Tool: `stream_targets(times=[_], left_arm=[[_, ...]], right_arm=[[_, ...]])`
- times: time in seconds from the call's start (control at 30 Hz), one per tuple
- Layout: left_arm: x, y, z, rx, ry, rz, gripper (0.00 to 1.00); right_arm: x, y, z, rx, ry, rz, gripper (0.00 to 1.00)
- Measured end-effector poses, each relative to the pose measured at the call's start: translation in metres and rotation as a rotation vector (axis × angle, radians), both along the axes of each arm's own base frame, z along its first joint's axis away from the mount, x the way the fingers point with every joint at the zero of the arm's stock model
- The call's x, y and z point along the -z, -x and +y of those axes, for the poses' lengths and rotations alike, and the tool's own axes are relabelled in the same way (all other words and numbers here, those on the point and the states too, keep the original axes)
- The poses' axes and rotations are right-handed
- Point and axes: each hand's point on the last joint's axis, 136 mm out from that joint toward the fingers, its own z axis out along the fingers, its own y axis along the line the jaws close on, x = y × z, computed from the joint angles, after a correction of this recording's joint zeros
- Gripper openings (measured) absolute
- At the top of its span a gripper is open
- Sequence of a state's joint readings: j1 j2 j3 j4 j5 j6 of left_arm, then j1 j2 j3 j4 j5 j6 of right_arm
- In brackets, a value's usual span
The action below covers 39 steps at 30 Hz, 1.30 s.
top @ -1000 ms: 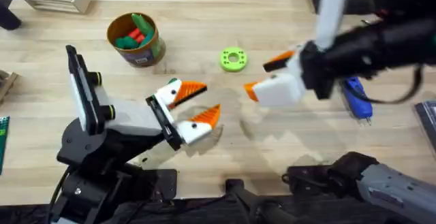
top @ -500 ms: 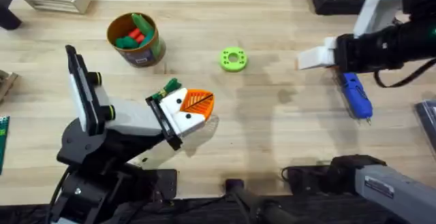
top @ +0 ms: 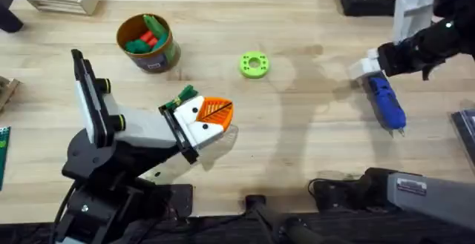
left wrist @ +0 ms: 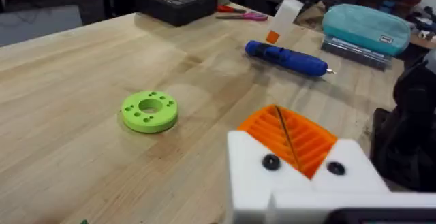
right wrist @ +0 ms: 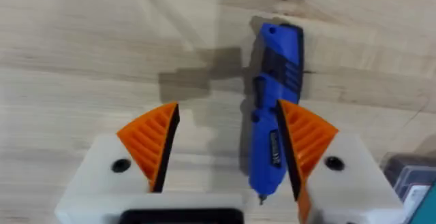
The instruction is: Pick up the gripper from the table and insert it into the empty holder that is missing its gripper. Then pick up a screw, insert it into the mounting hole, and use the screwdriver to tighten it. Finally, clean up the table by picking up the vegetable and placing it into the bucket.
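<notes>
The right arm reaches far out over the right side of the wooden surface (top: 297, 147), its dark forearm slanting down from the upper right edge of the overhead view, with the right claw (right wrist: 225, 146) lowered over the blue screwdriver (top: 387, 103). In the right wrist view its orange ribbed fingers (right wrist: 153, 142) stand spread apart, and the screwdriver lies on the surface in the gap, close against one finger and well clear of the other; nothing is gripped. The screwdriver rests flat, its short metal tip pointing toward the near edge of the surface.

The left arm sits folded low at the lower left, its white and black links bent back over its base. The left claw (top: 210, 119) points out toward the middle of the surface with its orange pads pressed together, closed and empty. Just beside its wrist sits a small dark-green piece (top: 185, 93); what it is cannot be told.

The lime-green ring (top: 254, 64) lies flat near the middle of the surface. The bucket (top: 147, 44) stands upright at the far left, holding green and red toy pieces.
</notes>
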State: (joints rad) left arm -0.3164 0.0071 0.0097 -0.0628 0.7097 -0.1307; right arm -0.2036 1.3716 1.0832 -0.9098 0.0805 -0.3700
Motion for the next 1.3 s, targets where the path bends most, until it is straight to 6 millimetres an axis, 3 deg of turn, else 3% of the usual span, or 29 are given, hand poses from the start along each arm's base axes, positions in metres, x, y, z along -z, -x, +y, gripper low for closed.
stream_targets(times=[0.23, 0.57, 0.7, 0.87, 1.07, 1.3], left_arm=[[0.0, 0.0, 0.0, 0.0, 0.0, 0.0, 0.013], [0.0, 0.0, 0.0, 0.0, 0.0, 0.0, 0.013], [0.0, 0.0, 0.0, 0.0, 0.0, 0.0, 0.013], [0.0, 0.0, 0.0, 0.0, 0.0, 0.0, 0.013], [0.0, 0.0, 0.0, 0.0, 0.0, 0.0, 0.013], [0.0, 0.0, 0.0, 0.0, 0.0, 0.0, 0.013]], right_arm=[[0.03, -0.004, -0.03, -0.039, 0.024, 0.081, 0.847], [0.054, -0.001, -0.068, 0.007, 0.008, 0.121, 0.849], [0.071, -0.015, -0.083, 0.02, -0.001, 0.089, 0.849], [0.089, -0.024, -0.081, 0.008, -0.035, 0.093, 0.844], [0.091, -0.024, -0.075, 0.0, -0.073, 0.087, 0.702], [0.091, -0.026, -0.074, -0.008, -0.084, 0.077, 0.326]])
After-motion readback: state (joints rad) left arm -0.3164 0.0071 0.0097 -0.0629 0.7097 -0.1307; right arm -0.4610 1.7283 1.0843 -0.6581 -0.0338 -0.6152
